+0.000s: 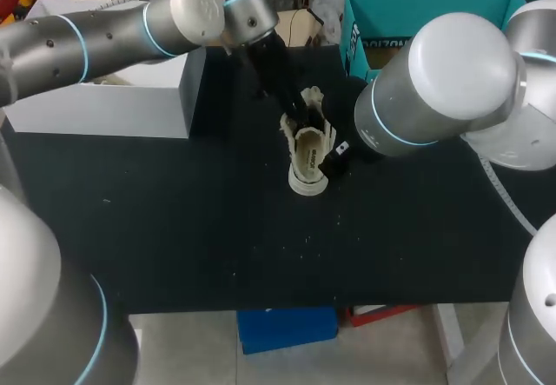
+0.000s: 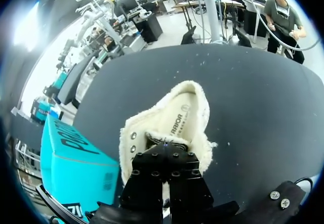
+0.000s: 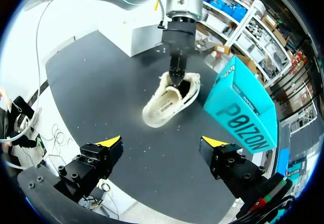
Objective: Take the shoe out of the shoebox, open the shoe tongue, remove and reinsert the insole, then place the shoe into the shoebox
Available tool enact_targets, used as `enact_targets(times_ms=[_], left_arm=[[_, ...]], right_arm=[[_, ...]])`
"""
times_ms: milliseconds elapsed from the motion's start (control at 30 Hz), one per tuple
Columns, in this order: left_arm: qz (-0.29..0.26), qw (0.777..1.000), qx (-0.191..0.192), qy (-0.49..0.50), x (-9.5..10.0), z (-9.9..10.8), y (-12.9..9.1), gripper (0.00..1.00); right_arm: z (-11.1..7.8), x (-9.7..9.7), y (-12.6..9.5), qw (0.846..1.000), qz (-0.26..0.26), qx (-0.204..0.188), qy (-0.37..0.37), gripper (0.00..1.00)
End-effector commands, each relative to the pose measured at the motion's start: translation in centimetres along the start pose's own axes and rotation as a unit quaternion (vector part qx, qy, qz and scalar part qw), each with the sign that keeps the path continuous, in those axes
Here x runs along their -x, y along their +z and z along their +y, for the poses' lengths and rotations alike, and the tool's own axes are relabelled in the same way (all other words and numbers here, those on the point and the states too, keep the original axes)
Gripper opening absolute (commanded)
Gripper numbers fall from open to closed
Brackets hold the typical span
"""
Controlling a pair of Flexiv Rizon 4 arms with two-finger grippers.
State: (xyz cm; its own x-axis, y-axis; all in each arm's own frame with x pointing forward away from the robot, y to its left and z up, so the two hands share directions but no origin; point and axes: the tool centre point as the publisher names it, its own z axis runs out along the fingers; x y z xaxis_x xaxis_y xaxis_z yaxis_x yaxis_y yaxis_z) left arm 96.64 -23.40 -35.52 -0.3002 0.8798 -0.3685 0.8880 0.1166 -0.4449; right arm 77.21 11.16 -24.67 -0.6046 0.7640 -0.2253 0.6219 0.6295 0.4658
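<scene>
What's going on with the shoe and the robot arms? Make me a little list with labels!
Shoe: a cream shoe, out on the black table, not in any box
Left gripper: the left gripper is poking down into the shoe's opening
Right gripper: the right gripper is open, apart from the shoe, holding nothing
Teal box: the teal box sits on the table, close beside the shoe
White box: the white box stands at the far left of the table

Shoe (image 2: 182,107) opening hidden beneath left jaws
</scene>
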Motion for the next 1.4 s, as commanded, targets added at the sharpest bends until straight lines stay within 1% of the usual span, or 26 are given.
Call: enact_targets(times_ms=[33, 200, 267, 300, 333, 367, 433, 500, 533, 567, 667, 733, 767, 833, 933, 1000, 1133, 1200, 1400], left_arm=[[0.02, 0.999, 0.027, 0.007, -0.8, -2.2, -3.9, 0.0], [0.055, 0.997, 0.057, 0.02, -1.4, -3.3, -6.9, 0.0], [0.075, 0.994, 0.066, 0.032, -1.7, -3.5, -7.5, 0.0], [0.089, 0.993, 0.073, 0.038, -1.9, -3.6, -7.7, 0.07], [0.099, 0.991, 0.076, 0.043, -2.2, -3.5, -7.7, 0.17], [0.11, 0.99, 0.078, 0.05, -2.5, -3.5, -7.5, 0.24], [0.129, 0.985, 0.091, 0.063, -3.0, -3.4, -6.9, 0.31], [0.131, 0.984, 0.096, 0.077, -3.3, -3.3, -6.2, 0.32], [0.124, 0.983, 0.105, 0.091, -3.5, -3.3, -5.6, 0.34], [0.127, 0.981, 0.111, 0.101, -3.6, -3.2, -5.2, 0.35], [0.128, 0.976, 0.125, 0.12, -4.2, -2.6, -3.8, 0.35], [0.129, 0.973, 0.137, 0.133, -4.4, -2.2, -3.3, 0.37], [0.13, 0.971, 0.144, 0.139, -4.6, -2.0, -3.1, 0.36], [0.117, 0.971, 0.15, 0.144, -4.8, -1.6, -2.6, 0.33], [0.116, 0.967, 0.166, 0.156, -5.2, -1.1, -1.6, 0.32], [0.106, 0.964, 0.176, 0.169, -5.3, -0.9, -1.1, 0.31], [0.111, 0.955, 0.194, 0.195, -5.4, -0.8, -0.4, 0.32], [0.099, 0.953, 0.199, 0.206, -5.3, -0.8, -0.3, 0.32], [0.09, 0.945, 0.217, 0.228, -5.2, -0.7, -0.2, 0.35]], right_arm=[[-0.1, 0.0, 0.1, 1.0, 0.001, 0.001, 0.0, 1.0], [-0.1, 0.0, 0.1, 1.0, 0.001, 0.001, 0.0, 1.0], [-0.1, 0.0, 0.1, 1.0, 0.001, 0.001, 0.0, 1.0], [-0.1, 0.0, 0.1, 1.0, 0.001, 0.001, 0.0, 1.0], [-0.1, 0.0, 0.1, 1.0, 0.001, 0.001, 0.0, 1.0], [-0.1, 0.0, 0.1, 1.0, 0.001, 0.001, 0.0, 1.0], [-0.1, 0.0, 0.1, 1.0, 0.001, 0.001, 0.0, 1.0], [-0.1, 0.0, 0.1, 1.0, 0.001, 0.001, 0.0, 1.0], [-0.1, 0.0, 0.1, 1.0, 0.001, 0.001, 0.0, 1.0], [-0.1, 0.0, 0.1, 1.0, 0.001, 0.001, 0.0, 1.0], [-0.1, 0.0, 0.1, 1.0, 0.001, 0.001, 0.0, 1.0], [-0.1, 0.0, 0.1, 1.0, 0.001, 0.001, 0.0, 1.0], [-0.1, 0.0, 0.1, 1.0, 0.001, 0.001, 0.0, 1.0], [-0.1, 0.0, 0.1, 1.0, 0.001, 0.001, 0.0, 1.0], [-0.1, 0.0, 0.1, 1.0, 0.001, 0.001, 0.0, 1.0], [-0.1, 0.0, 0.1, 1.0, 0.001, 0.001, 0.0, 1.0], [-0.1, 0.0, 0.1, 1.0, 0.001, 0.001, 0.0, 1.0], [-0.1, 0.0, 0.1, 1.0, 0.001, 0.001, 0.0, 1.0], [-0.1, 0.0, 0.1, 1.0, 0.001, 0.001, 0.0, 1.0]])
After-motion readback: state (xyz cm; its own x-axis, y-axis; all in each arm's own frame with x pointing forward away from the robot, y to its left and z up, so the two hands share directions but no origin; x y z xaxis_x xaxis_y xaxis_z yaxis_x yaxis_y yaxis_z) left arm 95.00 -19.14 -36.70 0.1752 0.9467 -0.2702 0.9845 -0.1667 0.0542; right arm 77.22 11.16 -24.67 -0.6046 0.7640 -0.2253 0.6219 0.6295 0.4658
